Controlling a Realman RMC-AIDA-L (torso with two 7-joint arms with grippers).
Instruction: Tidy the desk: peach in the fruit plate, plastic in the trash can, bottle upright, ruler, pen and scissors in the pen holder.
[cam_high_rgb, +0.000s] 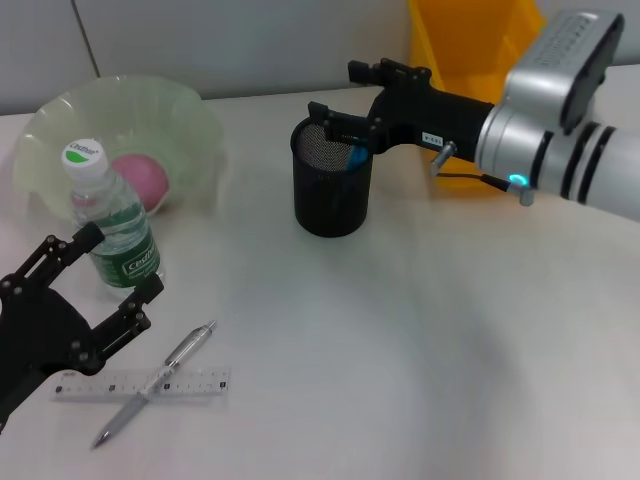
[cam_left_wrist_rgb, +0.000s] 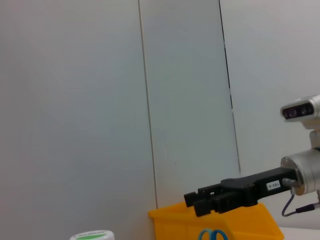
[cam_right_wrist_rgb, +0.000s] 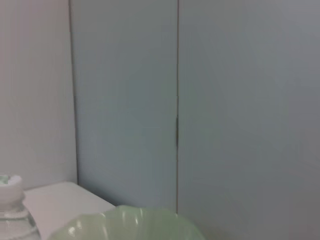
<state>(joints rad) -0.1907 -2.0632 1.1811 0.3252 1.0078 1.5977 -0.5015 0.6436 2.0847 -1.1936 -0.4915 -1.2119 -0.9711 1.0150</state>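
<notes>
Right pincer (cam_high_rgb: 352, 100) is hovering over the black mesh pen holder (cam_high_rgb: 332, 190), fingers spread; blue scissors (cam_high_rgb: 358, 157) are sitting inside it. Left pincer (cam_high_rgb: 100, 270) is waiting open just beside the upright bottle (cam_high_rgb: 112, 222), gripping nothing. Peach (cam_high_rgb: 145, 180) is lying in the green fruit plate (cam_high_rgb: 190, 115). Pen (cam_high_rgb: 160, 380) is lying across the ruler (cam_high_rgb: 205, 382) on the table (cam_high_rgb: 420, 350). Yellow trash can (cam_high_rgb: 470, 40) is standing behind.

Right end effector (cam_high_rgb: 345, 115) extended forward, fingers parted; left end effector (cam_high_rgb: 105, 290) raised (fingers spread).
</notes>
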